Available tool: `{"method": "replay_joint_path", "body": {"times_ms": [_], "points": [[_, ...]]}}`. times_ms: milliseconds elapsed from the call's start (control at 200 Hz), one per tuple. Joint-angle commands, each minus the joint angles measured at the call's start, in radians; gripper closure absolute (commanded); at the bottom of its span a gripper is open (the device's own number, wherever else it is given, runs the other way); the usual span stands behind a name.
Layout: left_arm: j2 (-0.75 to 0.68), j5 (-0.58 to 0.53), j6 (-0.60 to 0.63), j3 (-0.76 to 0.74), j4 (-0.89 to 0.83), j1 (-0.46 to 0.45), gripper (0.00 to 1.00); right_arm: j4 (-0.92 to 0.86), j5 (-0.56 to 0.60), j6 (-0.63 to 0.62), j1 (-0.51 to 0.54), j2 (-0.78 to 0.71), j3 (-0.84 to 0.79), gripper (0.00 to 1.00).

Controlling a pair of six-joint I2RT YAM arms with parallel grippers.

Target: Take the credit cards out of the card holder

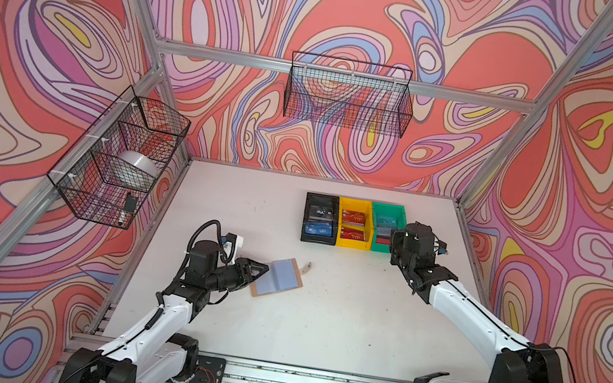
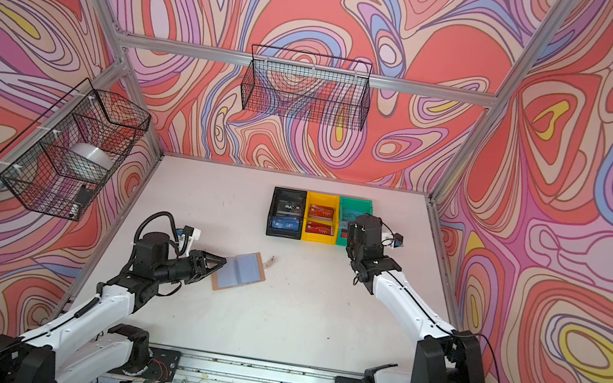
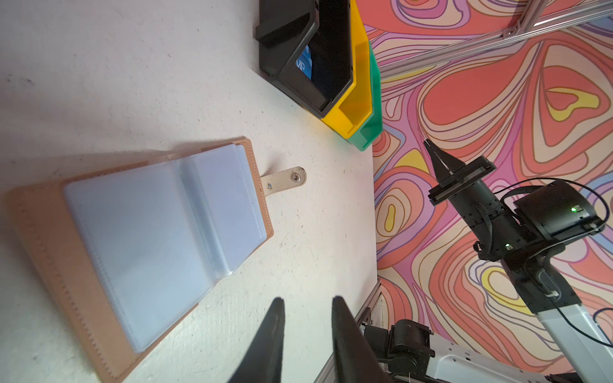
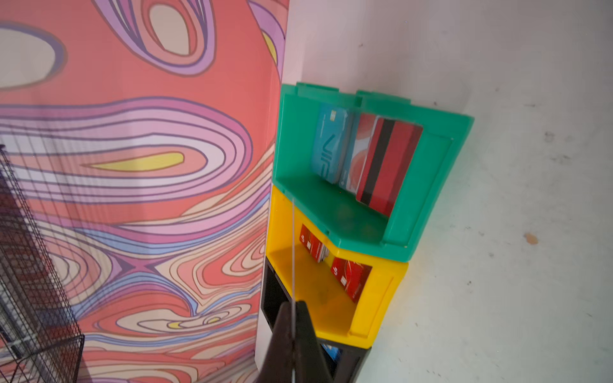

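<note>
Currently the card holder (image 1: 277, 278) lies open and flat on the bench (image 1: 315, 329), left of centre in both top views. Its bluish sleeves (image 3: 149, 232) face up. The strap tab (image 3: 285, 179) sticks out on the side toward the bins.

Left end effector (image 3: 306, 301) is low, just beside the holder's edge opposite the tab. Jaws stand at a narrow gap with only bare bench between them. I can't tell whether a fingertip touches the cover.

Right end effector (image 4: 293, 303) hangs over the bin row at the far right of the bench, jaws closed tight. In its wrist view a thin pale line runs out from between the fingertips. I can't tell what that is.

Credit cards (image 4: 365, 159) are in the green bin (image 4: 431, 185), overlapping: a teal one, a pale one with red on it, and a red one with a black stripe. The yellow bin (image 1: 339, 223) next to it holds red cards. The black bin (image 1: 306, 218) holds a blue card and a dark one.
</note>
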Motion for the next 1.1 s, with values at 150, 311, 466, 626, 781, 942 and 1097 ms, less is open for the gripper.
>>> {"method": "replay_joint_path", "body": {"times_ms": [150,311,466,626,781,942,1097], "points": [[-0.009,-0.01,-0.004,0.004,-0.017,0.005,0.73,0.103,0.09,0.074,-0.013,0.091,0.029,1.0],[-0.023,-0.017,0.001,0.011,-0.04,0.005,0.73,0.127,0.06,0.051,-0.044,0.172,0.066,1.0],[-0.033,-0.023,0.007,0.016,-0.059,0.005,0.73,0.151,-0.013,0.047,-0.102,0.253,0.103,1.0],[-0.03,-0.032,0.007,0.016,-0.064,0.006,0.73,0.175,-0.074,0.019,-0.152,0.324,0.14,1.0],[-0.018,-0.039,0.007,0.018,-0.06,0.005,0.73,0.209,-0.087,-0.023,-0.161,0.365,0.158,1.0],[0.001,-0.034,0.009,0.019,-0.048,0.005,0.73,0.237,-0.113,-0.058,-0.163,0.396,0.176,1.0],[0.009,-0.036,0.009,0.015,-0.043,0.005,0.73,0.256,-0.135,-0.044,-0.163,0.421,0.191,1.0]]}}
